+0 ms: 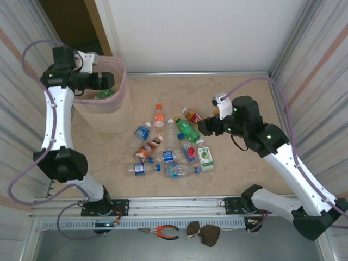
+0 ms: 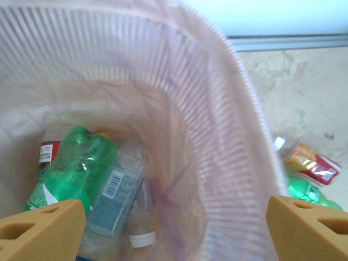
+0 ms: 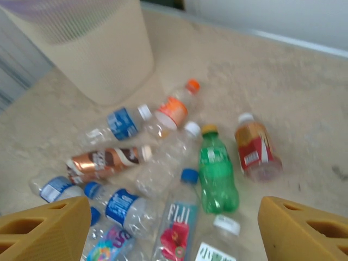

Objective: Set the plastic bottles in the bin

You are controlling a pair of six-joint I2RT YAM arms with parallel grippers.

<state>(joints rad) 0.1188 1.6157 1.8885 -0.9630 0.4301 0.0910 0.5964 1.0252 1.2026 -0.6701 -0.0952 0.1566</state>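
Several plastic bottles lie in a loose heap mid-table: a green one (image 1: 187, 129) (image 3: 217, 174), a red-labelled one (image 1: 191, 115) (image 3: 255, 149), an orange-capped one (image 1: 159, 117) (image 3: 176, 109), a brown one (image 1: 148, 149) (image 3: 103, 161) and a clear Fiji one (image 3: 182, 217). The beige bin (image 1: 111, 117) (image 3: 103, 54) with its pink liner stands at the back left. My left gripper (image 1: 106, 81) (image 2: 176, 234) hangs open over the bin's mouth, holding nothing. Inside the bin lie a green bottle (image 2: 76, 168) and a clear labelled one (image 2: 117, 201). My right gripper (image 1: 204, 126) (image 3: 174, 234) hovers open above the heap's right side.
Corrugated walls close in both sides of the table and a metal rail (image 1: 201, 73) runs along the back. Pliers (image 1: 161, 232) and a brown pouch (image 1: 204, 234) lie below the front rail, off the table. Bare tabletop (image 1: 244, 98) stretches behind the right arm.
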